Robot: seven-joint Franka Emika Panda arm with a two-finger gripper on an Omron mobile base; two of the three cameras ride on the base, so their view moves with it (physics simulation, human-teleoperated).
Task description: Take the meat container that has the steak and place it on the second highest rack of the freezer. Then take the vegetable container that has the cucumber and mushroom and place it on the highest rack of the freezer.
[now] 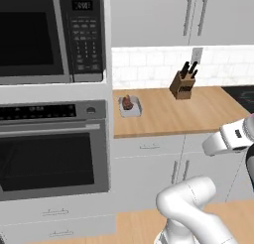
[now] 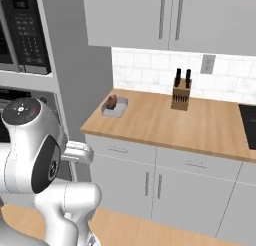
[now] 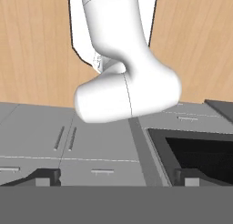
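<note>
The pincer (image 3: 118, 176) stands with its two dark tips wide apart and nothing between them; it points down and back toward the lower cabinet fronts (image 3: 68, 145) and the dark oven window (image 3: 200, 152), with the wood floor (image 3: 32, 45) beyond; it is carried low beside the arm, well short of the counter.

Farther off, up and across from the pincer, lies the wooden counter (image 1: 163, 116); on it, close to the oven column, sits the meat container (image 1: 130, 107), a shallow pale tray with a reddish-brown steak (image 1: 128, 103) in it; it is well apart from the pincer and untouched. Farther still along the counter, near the tiled wall, stands a knife block (image 1: 182, 85), clear of the tray.

The tray looks light and stiff, probably thin-walled and smooth, so likely to slip under a loose grip; the steak lies loose and could slide if the tray tips; the best hold seems to be across one rim wall, tips straddling the edge, tray kept level.
</note>
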